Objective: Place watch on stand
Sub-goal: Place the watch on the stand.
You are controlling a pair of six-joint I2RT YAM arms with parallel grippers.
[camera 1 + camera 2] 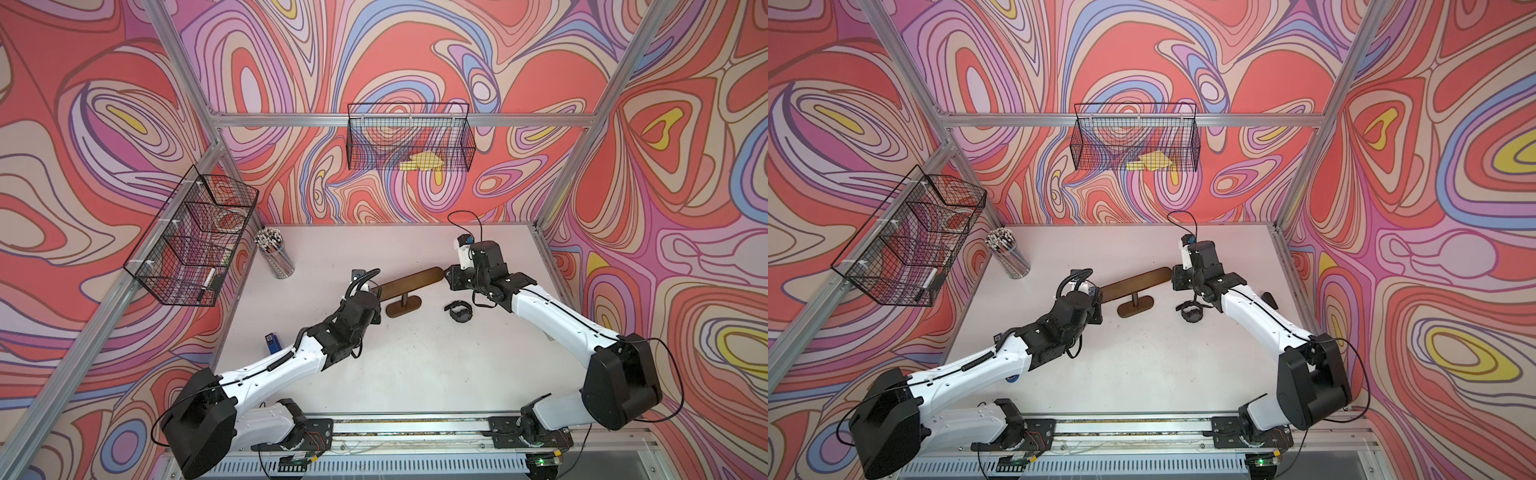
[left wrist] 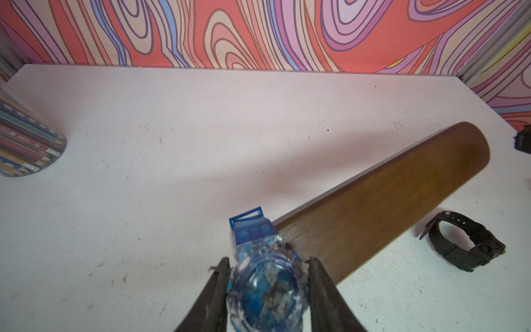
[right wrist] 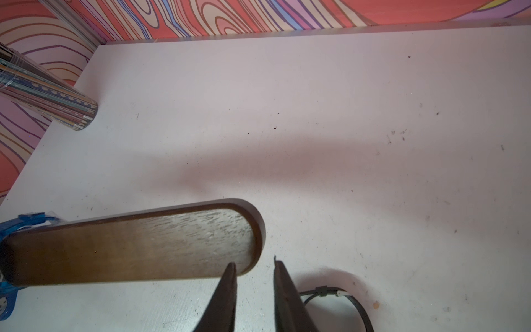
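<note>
Left wrist view: left pincer (image 2: 268, 260) clamps the watch (image 2: 265, 290), stand (image 2: 388, 201) just ahead; strap (image 2: 250, 227) probably must slide on next; right pincer (image 3: 254, 263) narrow, empty

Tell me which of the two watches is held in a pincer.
The blue watch: the left pincer grips its clear case at one end of the stand. The black watch lies untouched on the table.

White table (image 1: 415, 365): stand (image 1: 402, 308), black watch (image 1: 459, 311), pencil cup (image 1: 277, 259), blue object (image 1: 272, 343)

blue watch (image 2: 265, 290) translucent; stand (image 2: 382, 201) dark brown, grained; black watch (image 2: 482, 251); table (image 2: 172, 143) white; walls (image 2: 258, 28) red-pink-lilac swirls.
</note>
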